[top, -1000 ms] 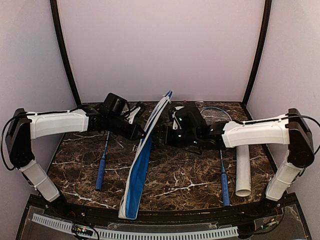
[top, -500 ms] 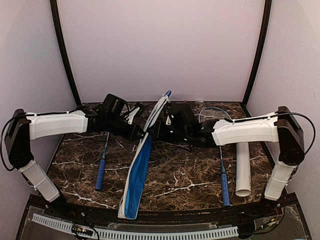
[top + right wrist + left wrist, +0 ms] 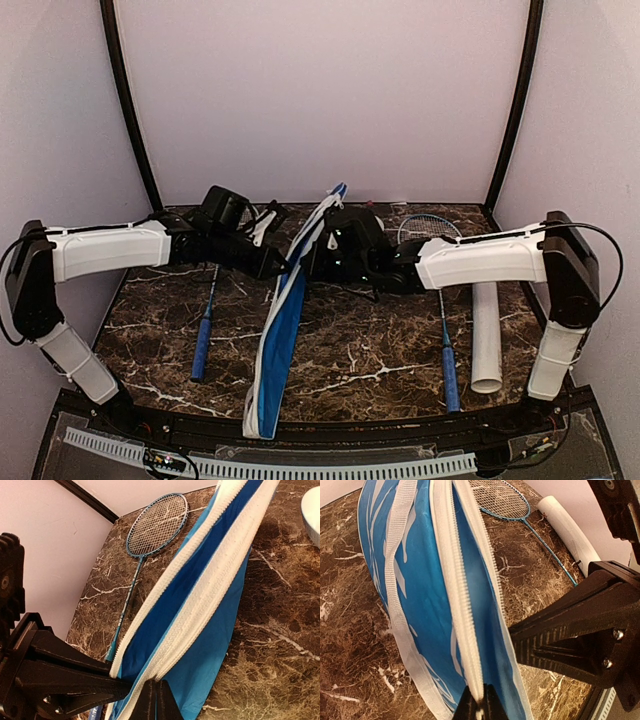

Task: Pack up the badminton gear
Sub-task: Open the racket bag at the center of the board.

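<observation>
The racket cover (image 3: 283, 330) was held raised mid-bench (image 3: 370, 360), stretched from near edge to far edge. Its white zipper edges (image 3: 462, 605) were pinched by the closed left fingers (image 3: 466, 706) and right fingers (image 3: 148, 704).

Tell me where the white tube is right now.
In the top view, the white tube lies on the right side of the table, alongside and just right of a blue racket handle.
</observation>
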Controlling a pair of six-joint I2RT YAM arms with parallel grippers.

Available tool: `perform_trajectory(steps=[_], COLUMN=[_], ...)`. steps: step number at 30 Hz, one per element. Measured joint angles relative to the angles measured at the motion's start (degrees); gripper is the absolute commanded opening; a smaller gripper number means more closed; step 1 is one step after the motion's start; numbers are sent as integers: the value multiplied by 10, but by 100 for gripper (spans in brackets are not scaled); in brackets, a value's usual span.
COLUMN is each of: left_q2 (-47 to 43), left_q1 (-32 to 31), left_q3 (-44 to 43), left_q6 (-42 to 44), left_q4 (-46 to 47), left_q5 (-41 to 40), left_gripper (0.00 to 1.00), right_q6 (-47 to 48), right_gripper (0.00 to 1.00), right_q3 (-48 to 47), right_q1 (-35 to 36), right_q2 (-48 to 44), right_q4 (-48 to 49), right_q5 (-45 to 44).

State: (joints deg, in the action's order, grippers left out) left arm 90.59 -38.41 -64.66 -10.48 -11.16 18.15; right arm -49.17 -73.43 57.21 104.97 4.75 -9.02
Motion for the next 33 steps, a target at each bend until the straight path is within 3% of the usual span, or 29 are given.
perform_trajectory(steps=[15,23,29,33], left_q2=[-48,-41,-29,-26], left_q1=[56,58,58,58], left_q3=[0,-8,-9,-9], left_q6=[12,19,19,18], left_q4=[-18,-35,-40,-40], left_q5=[-23,-8,-2,-5], left_gripper=[0,0,0,0], right_q6=[6,10,50,73], right_gripper=[0,0,44,56], right_q3=[119,135,144,149], right_q1=[-38,-52,-55,-55], right_q2=[-47,-49,-77,-132], right_q4=[-22,-23,-25,-40], right_q5=[-35,-34,-14,-12])
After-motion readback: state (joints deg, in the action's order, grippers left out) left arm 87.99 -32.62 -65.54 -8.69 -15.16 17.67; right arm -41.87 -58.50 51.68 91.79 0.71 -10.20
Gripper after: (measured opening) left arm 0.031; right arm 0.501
